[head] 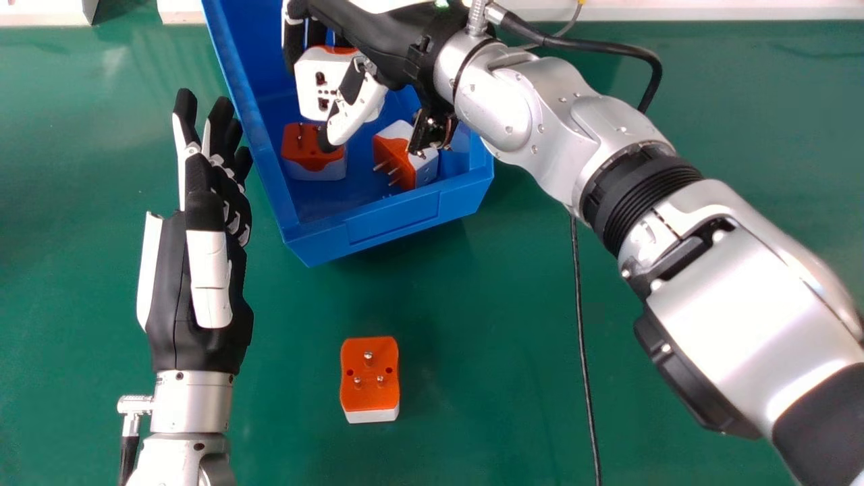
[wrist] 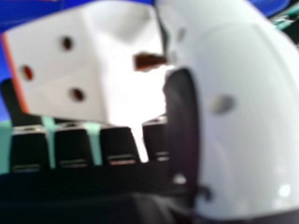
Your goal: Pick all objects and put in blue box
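Note:
My right hand [head: 378,40] is over the blue box [head: 391,226], its fingers and thumb closed round a white and orange adapter [head: 312,84]. In the right hand view the white adapter [wrist: 56,65] lies between the thumb and the fingers of my right hand [wrist: 243,112]. Inside the box, below the held one, are an orange and white adapter [head: 314,158] and another tilted adapter [head: 401,158] with its pins showing. A further orange adapter [head: 369,378] stands pins-up on the table in front of the box. My left hand [head: 202,243] is left of the box, fingers straight.
The green table [head: 472,351] spreads around the box. A thin black cable [head: 582,337] runs along it, right of the loose adapter. My right forearm crosses above the table from the right. White objects [head: 40,12] line the far edge.

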Robot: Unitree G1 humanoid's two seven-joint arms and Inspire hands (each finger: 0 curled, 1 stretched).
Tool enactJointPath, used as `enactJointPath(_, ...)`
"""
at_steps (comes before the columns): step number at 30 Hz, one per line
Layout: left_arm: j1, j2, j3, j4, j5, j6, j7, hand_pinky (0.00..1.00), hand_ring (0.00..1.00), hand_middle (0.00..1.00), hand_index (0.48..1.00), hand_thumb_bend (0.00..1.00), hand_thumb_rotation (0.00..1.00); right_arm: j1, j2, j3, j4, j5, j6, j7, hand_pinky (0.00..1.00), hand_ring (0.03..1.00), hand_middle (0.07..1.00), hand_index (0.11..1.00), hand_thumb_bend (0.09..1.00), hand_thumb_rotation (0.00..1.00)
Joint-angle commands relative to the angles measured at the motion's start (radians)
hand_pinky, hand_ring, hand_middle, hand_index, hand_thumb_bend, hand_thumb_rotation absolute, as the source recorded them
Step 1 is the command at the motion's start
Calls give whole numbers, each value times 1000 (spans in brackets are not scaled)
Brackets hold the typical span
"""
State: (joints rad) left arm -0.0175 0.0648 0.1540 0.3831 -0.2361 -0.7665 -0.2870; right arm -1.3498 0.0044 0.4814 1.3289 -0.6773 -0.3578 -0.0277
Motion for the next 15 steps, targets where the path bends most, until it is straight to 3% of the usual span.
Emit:
enactJointPath(1, 1, 4, -5, -13, 4, -21, -12, 1000, 1000, 1000, 1000, 860, 1000, -30, -6, -8, -12, 16, 3, 12, 504, 566, 618, 601, 757, 65)
enactJointPath(4, 0, 4, -6, -13, 4, -20, -12, 1000, 1000, 1000, 1000, 860, 1000, -33, -7, -12, -15, 20, 7, 20, 530, 607, 656, 642, 863, 73)
enactJointPath(15, -1, 8, -6, -12, 3, -17, -15, 1000, 1000, 1000, 1000, 859, 1000, -20, -23, -12, -24, 22, -35, 20, 560, 653, 702, 712, 935, 95)
